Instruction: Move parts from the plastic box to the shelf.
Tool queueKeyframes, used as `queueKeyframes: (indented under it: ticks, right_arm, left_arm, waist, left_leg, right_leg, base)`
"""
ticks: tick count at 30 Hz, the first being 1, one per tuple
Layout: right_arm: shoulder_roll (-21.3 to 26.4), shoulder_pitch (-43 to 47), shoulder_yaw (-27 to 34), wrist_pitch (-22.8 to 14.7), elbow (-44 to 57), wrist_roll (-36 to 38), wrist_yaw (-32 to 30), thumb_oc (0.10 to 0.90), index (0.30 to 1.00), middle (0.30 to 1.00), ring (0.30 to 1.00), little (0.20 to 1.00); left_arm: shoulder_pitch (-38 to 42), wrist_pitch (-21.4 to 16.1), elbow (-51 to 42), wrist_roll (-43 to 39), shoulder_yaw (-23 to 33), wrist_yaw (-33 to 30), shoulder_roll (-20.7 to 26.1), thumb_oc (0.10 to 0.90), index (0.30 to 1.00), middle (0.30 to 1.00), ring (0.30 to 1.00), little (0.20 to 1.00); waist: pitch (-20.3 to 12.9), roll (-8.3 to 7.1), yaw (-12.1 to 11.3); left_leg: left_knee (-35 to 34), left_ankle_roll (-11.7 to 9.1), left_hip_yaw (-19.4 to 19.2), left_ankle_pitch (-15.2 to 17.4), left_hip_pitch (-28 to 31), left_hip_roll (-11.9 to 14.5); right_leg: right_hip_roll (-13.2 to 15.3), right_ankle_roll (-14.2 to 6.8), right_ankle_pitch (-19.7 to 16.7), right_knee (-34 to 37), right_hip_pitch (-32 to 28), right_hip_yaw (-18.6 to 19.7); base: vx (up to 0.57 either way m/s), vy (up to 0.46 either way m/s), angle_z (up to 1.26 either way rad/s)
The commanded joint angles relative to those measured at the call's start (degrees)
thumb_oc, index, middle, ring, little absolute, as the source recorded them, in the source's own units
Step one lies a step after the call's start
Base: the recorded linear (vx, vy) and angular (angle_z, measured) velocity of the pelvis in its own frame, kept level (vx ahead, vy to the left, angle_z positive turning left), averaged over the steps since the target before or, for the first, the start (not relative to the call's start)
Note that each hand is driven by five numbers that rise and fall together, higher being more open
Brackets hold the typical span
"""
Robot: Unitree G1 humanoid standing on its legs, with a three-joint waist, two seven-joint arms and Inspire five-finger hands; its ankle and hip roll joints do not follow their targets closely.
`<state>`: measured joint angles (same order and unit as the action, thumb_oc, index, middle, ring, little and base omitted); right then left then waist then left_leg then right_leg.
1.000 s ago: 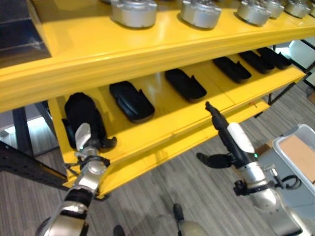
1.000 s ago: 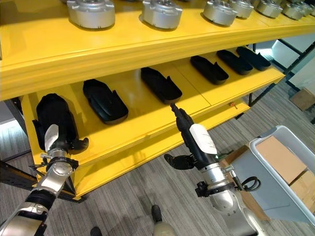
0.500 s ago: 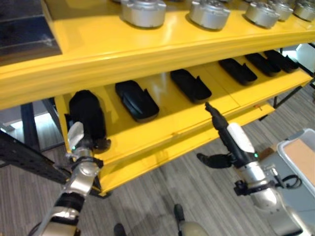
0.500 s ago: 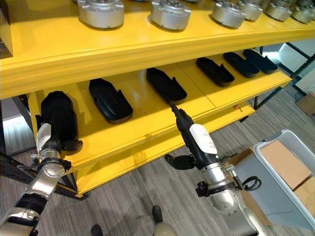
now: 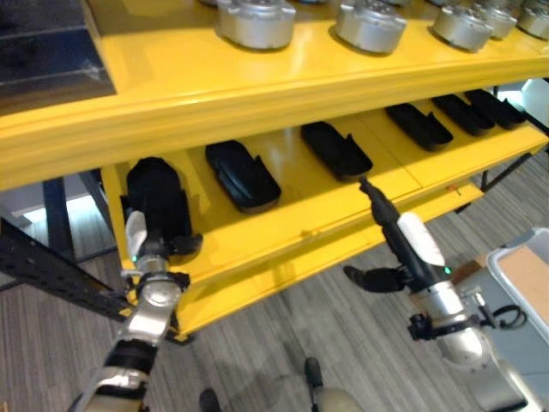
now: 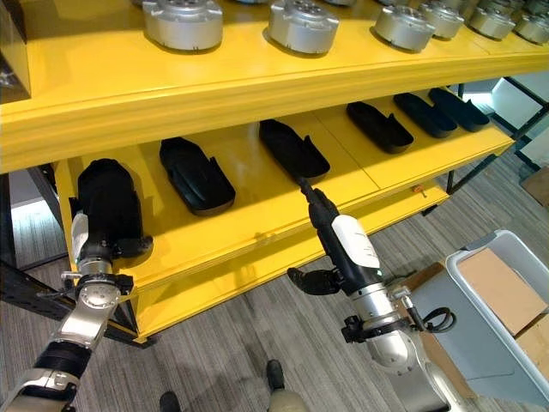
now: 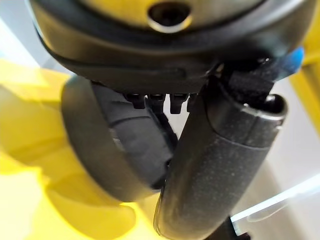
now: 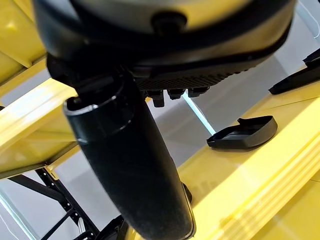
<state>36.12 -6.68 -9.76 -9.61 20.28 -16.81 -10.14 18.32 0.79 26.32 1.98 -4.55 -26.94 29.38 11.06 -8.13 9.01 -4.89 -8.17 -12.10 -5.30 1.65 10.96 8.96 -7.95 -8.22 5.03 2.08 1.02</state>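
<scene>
Yellow shelf [image 6: 257, 227] — lower level: six black parts laid in a row. Upper level: a row of round silver metal pieces [image 6: 182, 19].

Leftmost black part [image 6: 107, 202]: on the shelf at its left end, near the front edge; judged just placed or not yet released.

Plastic box [image 6: 506, 296]: grey, on the floor at the right, well apart from the shelf; cardboard pieces [image 6: 493, 279] visible inside, no black parts visible there — what is left to move cannot be told.

Left hand [image 6: 90, 240]: raised to the shelf edge, against the near end of the leftmost part; whether the fingers grip it cannot be told.

Right hand [image 6: 330, 232]: empty, fingers straight and together, pointing up toward the shelf front, thumb spread aside.
</scene>
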Motion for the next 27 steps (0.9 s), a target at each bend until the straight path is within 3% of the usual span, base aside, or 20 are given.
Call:
queueKeyframes:
  ticks: [1, 9, 20, 27]
  right_arm:
    - [0.69, 5.48, 7.11, -2.57, 4.78, 0.33, -2.24, 0.9, 1.0, 1.0, 1.0, 1.0]
    - [0.25, 7.87, 7.13, -1.79, 4.47, -0.14, -1.47, 0.9, 1.0, 1.0, 1.0, 1.0]
    - [-0.73, 8.71, 6.87, -1.59, 4.9, 0.65, -0.28, 0.9, 1.0, 1.0, 1.0, 1.0]
    - [-3.17, 9.38, 5.6, -2.07, 3.96, 8.07, 0.8, 0.9, 1.0, 1.0, 1.0, 1.0]
  left_arm:
    - [8.14, -6.23, -2.98, -1.61, 2.86, -3.31, 1.88, 0.9, 1.0, 1.0, 1.0, 1.0]
    - [4.85, -9.31, -17.33, -4.14, 4.78, -1.49, 0.23, 0.9, 1.0, 1.0, 1.0, 1.0]
    - [-1.67, -11.9, -26.32, -8.32, 7.06, 1.71, -0.83, 0.9, 1.0, 1.0, 1.0, 1.0]
    - [-9.83, -13.63, -31.69, -15.1, 8.12, 6.02, -2.52, 0.9, 1.0, 1.0, 1.0, 1.0]
  waist:
    - [-1.2, 1.96, -0.47]
    - [-1.72, 2.53, -1.18]
    - [-2.18, 3.15, -1.89]
    - [-2.28, 3.45, -2.79]
  left_leg:
    - [-0.11, 3.35, -0.73, 4.95, 6.64, -1.47]
    - [-0.11, 3.6, -0.09, 5.07, 6.51, -1.64]
    - [-0.11, 3.73, 0.62, 4.93, 6.26, -1.77]
    - [-0.11, 3.85, 1.18, 4.55, 5.71, -1.93]
  right_leg:
    - [-0.09, -0.6, 3.68, -0.17, -5.66, -0.6]
    - [0.01, -0.46, 3.61, -0.11, -6.11, -1.23]
    - [0.16, -0.34, 3.41, -0.1, -6.45, -1.63]
    - [0.3, -0.28, 3.25, -0.03, -6.58, -2.16]
  base:
    - [0.0, 0.0, 0.0]
    - [0.0, 0.0, 0.0]
    - [-0.01, -0.002, 0.02]
    - [-0.01, -0.003, 0.04]
